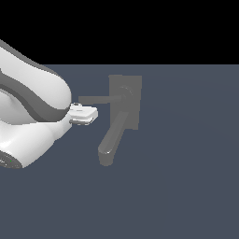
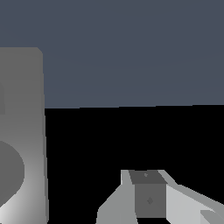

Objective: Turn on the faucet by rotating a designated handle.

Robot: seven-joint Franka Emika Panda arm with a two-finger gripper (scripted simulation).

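The end effector [image 1: 86,115] is hovering at the free tip of the handle [image 1: 100,99], which is reaching from it toward the faucet [image 1: 125,103]; whether its fingers are apart, I cannot tell. It is risking sliding off that thin tip, or striking the thick spout [image 1: 113,138] below.

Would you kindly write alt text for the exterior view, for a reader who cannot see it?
A white robot arm reaches in from the exterior view's left, its gripper just below the free end of a thin grey handle. The handle belongs to a matte grey faucet with a rectangular back plate and a thick straight spout, on a dark blue-grey surface.
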